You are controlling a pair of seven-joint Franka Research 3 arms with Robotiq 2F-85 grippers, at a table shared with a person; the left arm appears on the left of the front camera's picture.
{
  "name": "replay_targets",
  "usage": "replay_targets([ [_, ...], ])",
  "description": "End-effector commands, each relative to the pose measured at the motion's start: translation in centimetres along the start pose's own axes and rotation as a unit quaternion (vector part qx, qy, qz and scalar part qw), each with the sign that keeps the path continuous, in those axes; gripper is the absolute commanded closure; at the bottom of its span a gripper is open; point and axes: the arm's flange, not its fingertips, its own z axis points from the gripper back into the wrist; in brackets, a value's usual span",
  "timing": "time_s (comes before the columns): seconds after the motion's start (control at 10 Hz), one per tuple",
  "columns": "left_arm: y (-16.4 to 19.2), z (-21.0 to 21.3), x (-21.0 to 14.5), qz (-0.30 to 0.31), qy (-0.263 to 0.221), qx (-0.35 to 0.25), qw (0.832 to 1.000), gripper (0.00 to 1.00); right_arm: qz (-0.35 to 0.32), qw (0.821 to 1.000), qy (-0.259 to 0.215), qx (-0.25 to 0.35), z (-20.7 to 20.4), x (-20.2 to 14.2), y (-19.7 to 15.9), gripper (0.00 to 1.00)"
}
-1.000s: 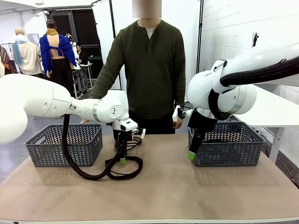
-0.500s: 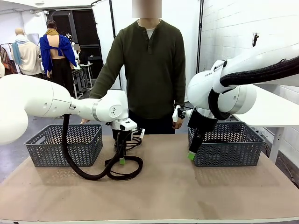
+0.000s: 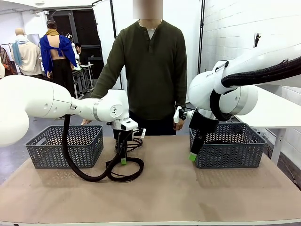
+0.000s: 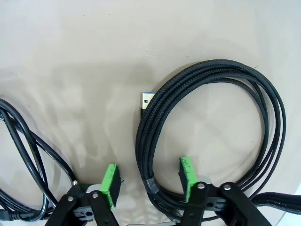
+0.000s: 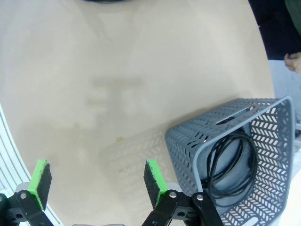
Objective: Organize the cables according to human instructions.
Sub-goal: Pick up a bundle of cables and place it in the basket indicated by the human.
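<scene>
A white brick wall stands behind the tan table.

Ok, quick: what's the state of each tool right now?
Left tool: open, straddling the braided cable coil, not clamped on it.
Right tool: open, holding nothing.

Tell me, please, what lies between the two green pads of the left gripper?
In the left wrist view, one side of the braided black cable coil runs between the pads of the left gripper, closer to one pad.
</scene>
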Motion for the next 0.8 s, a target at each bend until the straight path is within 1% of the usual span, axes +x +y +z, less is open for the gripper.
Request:
replay_targets([
  [0.0,0.4,-0.6,0.1,-0.008,0.003,-0.015,1.0,0.97,0.003,1.0,0.002,0.003,0.0,-0.1,0.0,0.0],
  [0.1,0.4,-0.6,0.1,-0.009,0.004,-0.015,1.0,1.0,0.003,1.0,0.002,0.003,0.0,-0.1,0.0,0.0],
  [0.7,-1.4,0.2,0.4,-0.032,-0.002,-0.02,0.999,1.0,0.003,1.0,0.002,0.003,0.0,-0.1,0.0,0.0],
])
